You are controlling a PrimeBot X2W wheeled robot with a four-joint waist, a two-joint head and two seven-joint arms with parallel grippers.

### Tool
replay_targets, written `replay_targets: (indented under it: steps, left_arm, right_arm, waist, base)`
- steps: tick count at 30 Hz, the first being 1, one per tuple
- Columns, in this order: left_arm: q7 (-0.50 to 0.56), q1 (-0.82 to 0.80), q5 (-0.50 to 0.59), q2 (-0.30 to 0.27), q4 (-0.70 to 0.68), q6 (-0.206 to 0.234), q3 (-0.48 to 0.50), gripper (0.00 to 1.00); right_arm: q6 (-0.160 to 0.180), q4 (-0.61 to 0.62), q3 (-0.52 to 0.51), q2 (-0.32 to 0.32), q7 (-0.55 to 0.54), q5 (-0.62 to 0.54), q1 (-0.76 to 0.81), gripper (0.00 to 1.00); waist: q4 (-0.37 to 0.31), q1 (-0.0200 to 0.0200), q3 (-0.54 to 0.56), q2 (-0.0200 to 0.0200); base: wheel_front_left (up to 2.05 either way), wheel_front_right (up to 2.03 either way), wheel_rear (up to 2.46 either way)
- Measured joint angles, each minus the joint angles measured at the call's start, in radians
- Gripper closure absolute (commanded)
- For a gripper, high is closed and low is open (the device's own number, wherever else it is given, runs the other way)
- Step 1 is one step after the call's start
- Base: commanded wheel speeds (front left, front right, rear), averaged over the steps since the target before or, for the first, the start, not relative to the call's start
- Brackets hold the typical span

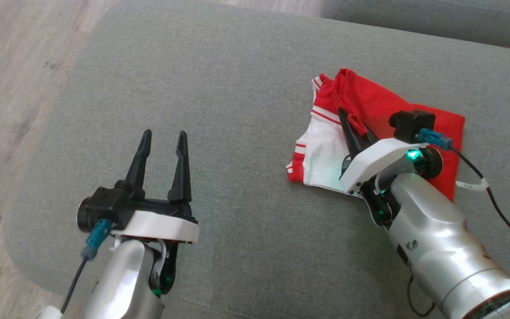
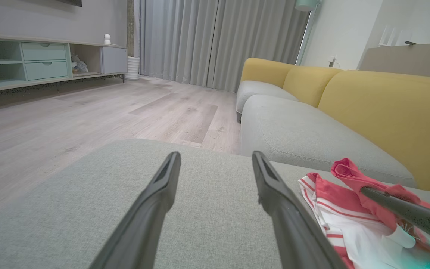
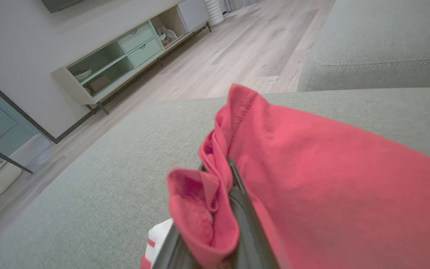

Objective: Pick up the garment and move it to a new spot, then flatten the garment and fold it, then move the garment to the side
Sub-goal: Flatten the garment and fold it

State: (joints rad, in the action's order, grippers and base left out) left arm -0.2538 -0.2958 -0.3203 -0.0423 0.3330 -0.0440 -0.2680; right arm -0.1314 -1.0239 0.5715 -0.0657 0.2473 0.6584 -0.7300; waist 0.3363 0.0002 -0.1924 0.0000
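1. Finding the red and white cloth garment (image 1: 326, 155) lying right of centre on the broad grey woven-fabric sofa cushion (image 1: 237, 88), roughly folded into a flat packet.
2. Showing plain red cloth over the far and right-hand part, and a white panel on the left-hand part.
3. Carrying thin red stripes along the borders of the white panel, clearest in the left wrist view (image 2: 334, 220).
4. Bunching up into a raised red fold with a stitched hem, seen close in the right wrist view (image 3: 330, 168), while the rest is lying flat on the cushion.
5. Pinching that raised red fold with the right gripper (image 1: 348, 117), its two long dark fingers clamped tight on the cloth (image 3: 226, 168).
6. Holding the left gripper (image 1: 165, 133) well apart to the left above bare cushion, fingers spread wide and gripping nothing (image 2: 217, 154).
7. Noting a small white tab (image 2: 401, 237) on the garment beside the right gripper's finger, too small for reading any writing.
8. Noting a white band (image 1: 469, 185) wrapped on the black cable (image 1: 498, 208) by the right arm, its marks too blurred for reading.
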Motion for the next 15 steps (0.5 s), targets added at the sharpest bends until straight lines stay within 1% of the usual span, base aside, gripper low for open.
replay_targets:
  steps: [4, 5, 6, 7, 10, 15]
  left_arm:
    - [0.0, -0.003, 0.0, 0.0, 0.0, 0.0, -0.007, 0.0]
    - [0.0, -0.003, 0.0, 0.0, 0.002, 0.0, -0.006, 0.0]
    - [0.0, -0.003, 0.0, 0.0, 0.003, 0.0, -0.006, 0.0]
    - [0.0, -0.003, 0.0, 0.0, 0.004, 0.0, -0.006, 0.0]
    - [0.0, -0.003, 0.003, 0.0, 0.009, 0.0, -0.001, 0.0]
    - [0.0, -0.001, 0.005, 0.0, 0.002, 0.0, 0.004, 0.0]
  right_arm:
    - [0.0, 0.0, 0.059, -0.001, 0.001, 0.026, 0.0, 1.0]
    - [0.0, 0.014, 0.088, -0.003, 0.0, 0.036, 0.003, 0.9]
    - [0.0, 0.031, 0.116, -0.005, 0.0, 0.05, 0.006, 0.2]
    - [0.0, 0.042, 0.138, -0.004, 0.0, 0.061, 0.006, 0.0]
    - [0.0, 0.071, 0.191, -0.004, 0.001, 0.079, 0.008, 0.0]
    - [0.0, 0.128, 0.229, -0.005, 0.001, 0.139, 0.03, 0.0]
  waist:
    - [0.013, 0.0, -0.005, 0.0]
    - [0.014, 0.0, -0.004, 0.0]
    - [0.015, 0.0, -0.001, 0.0]
    - [0.014, -0.0001, 0.003, 0.0]
    - [0.009, -0.0001, 0.015, 0.0]
    - [-0.017, -0.0001, 0.034, 0.0]
  base:
    - [0.0, 0.0, 0.0]
    - [0.0, 0.0, 0.0]
    - [0.0, 0.0, 0.0]
    - [0.0, 0.0, 0.0]
    - [0.0, 0.0, 0.0]
    - [0.0, 0.0, 0.0]
